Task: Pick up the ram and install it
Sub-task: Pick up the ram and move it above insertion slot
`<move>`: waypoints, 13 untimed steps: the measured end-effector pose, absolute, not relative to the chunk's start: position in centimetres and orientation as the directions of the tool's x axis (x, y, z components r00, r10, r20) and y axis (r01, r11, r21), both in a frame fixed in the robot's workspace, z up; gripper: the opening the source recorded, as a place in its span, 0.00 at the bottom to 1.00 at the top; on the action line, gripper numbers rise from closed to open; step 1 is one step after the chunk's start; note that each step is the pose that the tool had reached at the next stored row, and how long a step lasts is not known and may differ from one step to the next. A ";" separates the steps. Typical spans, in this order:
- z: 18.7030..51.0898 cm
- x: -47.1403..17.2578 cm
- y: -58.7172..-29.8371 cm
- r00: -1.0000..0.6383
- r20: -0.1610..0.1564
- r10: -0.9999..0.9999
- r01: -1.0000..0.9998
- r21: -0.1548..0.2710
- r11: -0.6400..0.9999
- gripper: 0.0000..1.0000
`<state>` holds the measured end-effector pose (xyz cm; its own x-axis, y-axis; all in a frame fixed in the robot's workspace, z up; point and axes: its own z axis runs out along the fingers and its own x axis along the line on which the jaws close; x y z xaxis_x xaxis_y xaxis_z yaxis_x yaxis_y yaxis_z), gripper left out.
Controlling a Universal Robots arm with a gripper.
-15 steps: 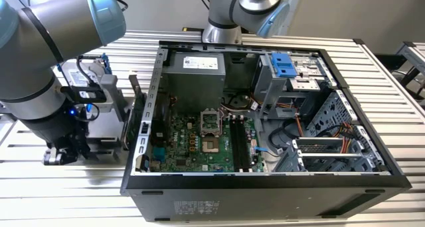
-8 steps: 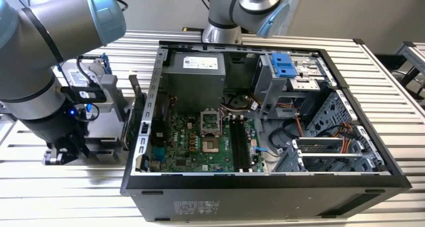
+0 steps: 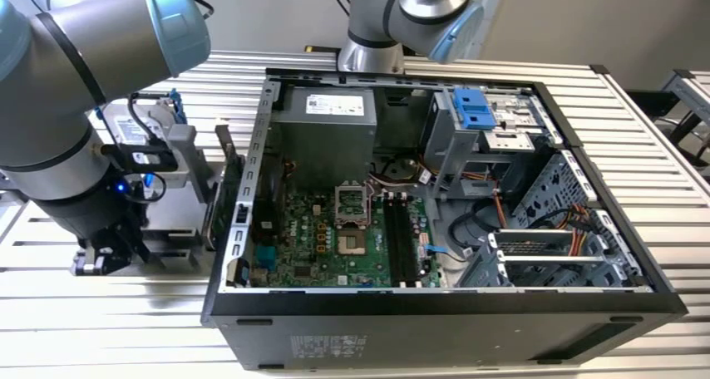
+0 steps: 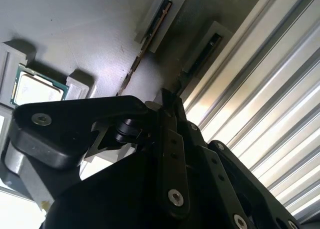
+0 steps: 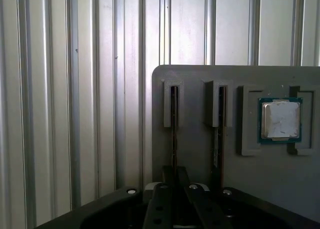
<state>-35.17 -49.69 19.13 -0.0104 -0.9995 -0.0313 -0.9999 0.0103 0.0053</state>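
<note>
The ram (image 5: 173, 120), a thin dark stick, stands on edge in the slot nearest the rim of a grey moulded holder tray (image 5: 197, 75). The tray is outside the open black computer case (image 3: 444, 329). The black gripper (image 5: 175, 178) hangs directly over the ram, and whether it grips the stick cannot be told. The pick looks to be the step in hand. It calls for square alignment with the stick's thin edge.
</note>
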 end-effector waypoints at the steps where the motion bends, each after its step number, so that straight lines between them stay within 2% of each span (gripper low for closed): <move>1: 19.1 -35.2 -49.7 -0.010 -0.031 -0.999 -1.000 0.005 0.010 0.00; 13: 19.1 -35.2 -49.7 -0.010 -0.031 -0.999 -1.000 0.005 0.010 0.00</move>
